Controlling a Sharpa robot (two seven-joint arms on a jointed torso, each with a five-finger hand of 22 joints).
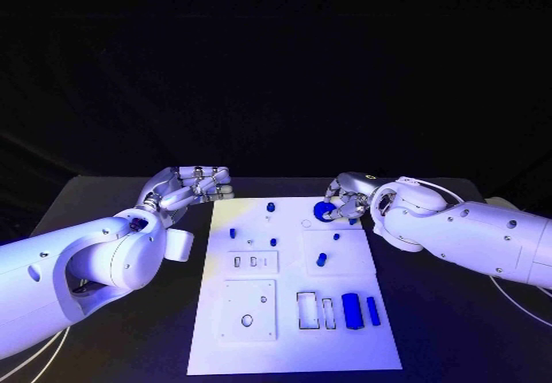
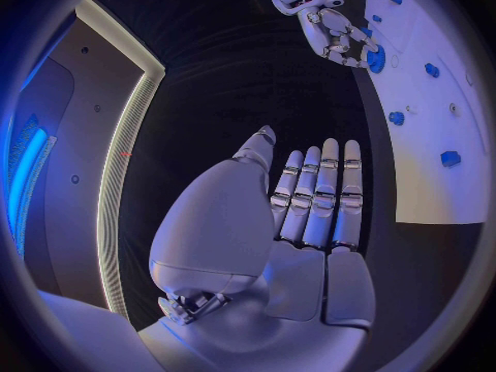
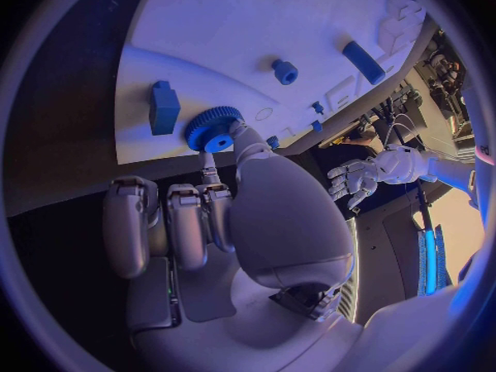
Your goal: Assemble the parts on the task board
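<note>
The white task board lies in the middle of the black table. My right hand is over the board's far right part and pinches a blue gear between thumb and a finger; the gear's toothed rim shows close to the board's surface. Small blue parts stand on the board: a peg, a block, a pin. Two long blue bars lie near the right edge. My left hand hovers beside the board's far left corner, fingers stretched out, holding nothing.
Raised white plates with slots and holes sit on the board's near half. A blue block and a short blue cylinder stand near the gear. Black table surrounds the board on both sides.
</note>
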